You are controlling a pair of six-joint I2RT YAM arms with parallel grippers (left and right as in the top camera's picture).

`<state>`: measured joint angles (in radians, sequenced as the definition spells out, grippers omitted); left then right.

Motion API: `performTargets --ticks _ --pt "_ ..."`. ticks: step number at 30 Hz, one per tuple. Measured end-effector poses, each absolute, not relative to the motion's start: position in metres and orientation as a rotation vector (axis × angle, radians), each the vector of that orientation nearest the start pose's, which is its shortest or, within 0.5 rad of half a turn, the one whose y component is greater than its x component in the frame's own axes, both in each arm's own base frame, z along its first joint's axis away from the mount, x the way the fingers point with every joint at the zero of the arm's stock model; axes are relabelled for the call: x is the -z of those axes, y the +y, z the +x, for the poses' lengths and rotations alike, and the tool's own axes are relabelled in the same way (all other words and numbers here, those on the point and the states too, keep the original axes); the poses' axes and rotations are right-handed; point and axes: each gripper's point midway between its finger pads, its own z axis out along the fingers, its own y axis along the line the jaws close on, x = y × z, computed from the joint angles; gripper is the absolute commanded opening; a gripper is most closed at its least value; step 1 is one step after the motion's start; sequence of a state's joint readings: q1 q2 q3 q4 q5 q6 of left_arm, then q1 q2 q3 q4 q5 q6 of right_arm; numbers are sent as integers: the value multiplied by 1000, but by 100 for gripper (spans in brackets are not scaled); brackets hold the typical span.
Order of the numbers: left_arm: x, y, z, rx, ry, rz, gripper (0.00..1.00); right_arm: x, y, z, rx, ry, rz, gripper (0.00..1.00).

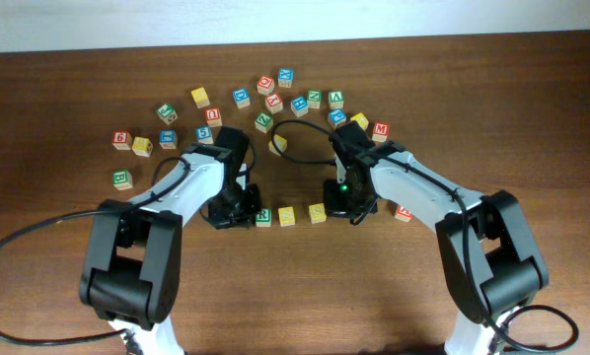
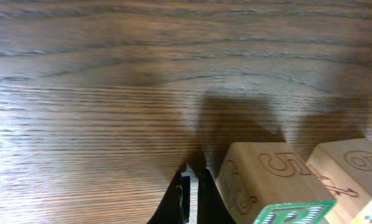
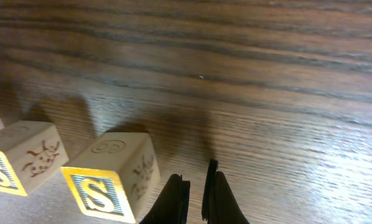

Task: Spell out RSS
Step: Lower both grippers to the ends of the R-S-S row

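Three blocks stand in a row near the table's middle: a green R block [image 1: 263, 216], a yellow S block [image 1: 287, 216] and a second yellow S block [image 1: 317, 212]. My left gripper [image 1: 238, 212] is shut and empty, low on the table just left of the R block [image 2: 285, 214]. My right gripper [image 1: 346, 207] is shut and empty, just right of the second S block [image 3: 102, 190]. The first S block [image 3: 18, 162] stands beside it in the right wrist view. In the left wrist view my fingers [image 2: 191, 186] touch nothing. My right fingers [image 3: 195, 186] rest a little apart from the S block.
Several loose letter blocks lie in an arc at the back, from a green one [image 1: 122, 179] at the left to a red M block [image 1: 380, 129] at the right. One red block [image 1: 404, 212] lies under my right arm. A black cable [image 1: 295, 128] loops over the table.
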<state>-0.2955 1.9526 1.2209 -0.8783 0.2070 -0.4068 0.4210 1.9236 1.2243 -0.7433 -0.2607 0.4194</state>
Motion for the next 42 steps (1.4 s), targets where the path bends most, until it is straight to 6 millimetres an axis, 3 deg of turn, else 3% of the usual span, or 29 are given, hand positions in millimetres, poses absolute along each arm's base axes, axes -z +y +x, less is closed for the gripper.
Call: performTargets --ticks 9,16,21,27,35,42 --pt "2 -150 301 345 3237 -112 0 -13 216 308 -497 3088 -131 4" --pt "3 -148 303 321 3227 -106 1 -12 212 313 -446 3071 -131 4" --pt "3 -139 318 270 3175 -123 0 -11 210 327 -404 3011 -130 4" --pt "2 -144 330 307 3124 -122 0 -14 216 335 -441 2970 -137 4" --pt "2 -155 326 310 3124 -68 0 -15 235 326 -476 2965 -208 4" --pt "2 -155 322 302 3143 -65 0 -14 234 322 -476 2989 -165 4"
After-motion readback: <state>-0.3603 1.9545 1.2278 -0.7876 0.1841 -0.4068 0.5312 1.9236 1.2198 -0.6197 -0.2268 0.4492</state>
